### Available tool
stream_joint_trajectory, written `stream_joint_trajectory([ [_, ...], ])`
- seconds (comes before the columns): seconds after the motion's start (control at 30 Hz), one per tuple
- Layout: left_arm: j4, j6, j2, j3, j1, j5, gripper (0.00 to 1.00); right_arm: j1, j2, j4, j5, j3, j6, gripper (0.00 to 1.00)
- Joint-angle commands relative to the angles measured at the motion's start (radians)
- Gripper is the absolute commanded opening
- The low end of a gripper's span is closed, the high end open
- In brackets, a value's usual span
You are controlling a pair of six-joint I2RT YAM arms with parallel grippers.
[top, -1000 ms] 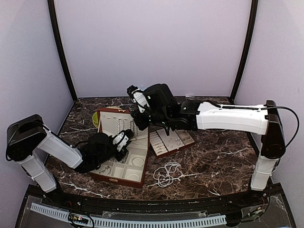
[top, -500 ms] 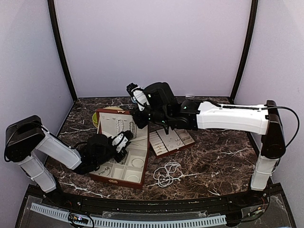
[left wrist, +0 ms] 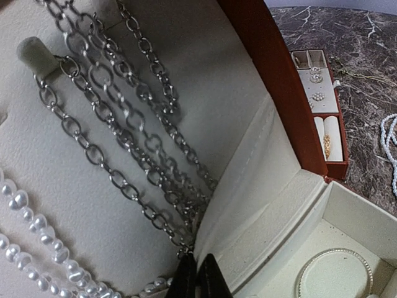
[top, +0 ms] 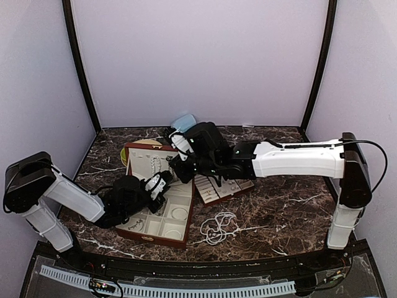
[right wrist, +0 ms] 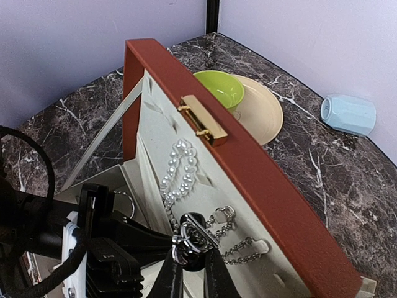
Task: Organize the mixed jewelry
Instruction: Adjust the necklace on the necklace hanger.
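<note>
Pinching a silvery oval-link chain (right wrist: 222,217), right jaws are narrow, left jaws closed.

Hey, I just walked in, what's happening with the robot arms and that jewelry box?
Both arms are working around a silver chain inside the lid of the open jewelry case. The right gripper, jaws shut, holds the chain's upper end by the lid's pegs; the left gripper pinches the edge of the lid's white fabric pocket. A pearl strand hangs beside it; more beads lie loose on the table.
</note>
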Motion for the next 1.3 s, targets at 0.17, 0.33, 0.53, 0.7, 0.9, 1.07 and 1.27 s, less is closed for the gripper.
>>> stream_joint_trajectory([
  [0.17,0.005,-0.030,-0.037,-0.017,-0.009,0.017,0.06,0.005,0.082,-0.016,0.010,0.024,0.011,0.02],
  [0.33,0.005,-0.030,-0.042,-0.019,-0.009,0.019,0.06,0.001,0.111,-0.037,0.024,0.052,0.017,0.01],
  [0.53,0.012,-0.028,-0.043,-0.022,-0.009,0.020,0.05,-0.013,0.137,-0.088,0.039,0.084,0.025,0.01],
  [0.7,0.026,-0.027,-0.051,-0.029,-0.011,0.022,0.05,-0.019,0.164,-0.143,0.047,0.125,0.022,0.01],
  [0.9,0.038,-0.024,-0.070,-0.042,-0.012,0.031,0.05,-0.027,0.190,-0.208,0.056,0.166,0.028,0.01],
  [1.07,0.039,-0.024,-0.076,-0.047,-0.012,0.031,0.05,-0.029,0.202,-0.241,0.040,0.179,0.036,0.02],
  [1.27,0.035,-0.038,-0.074,-0.039,-0.012,0.034,0.05,-0.029,0.195,-0.236,-0.014,0.153,0.026,0.03],
])
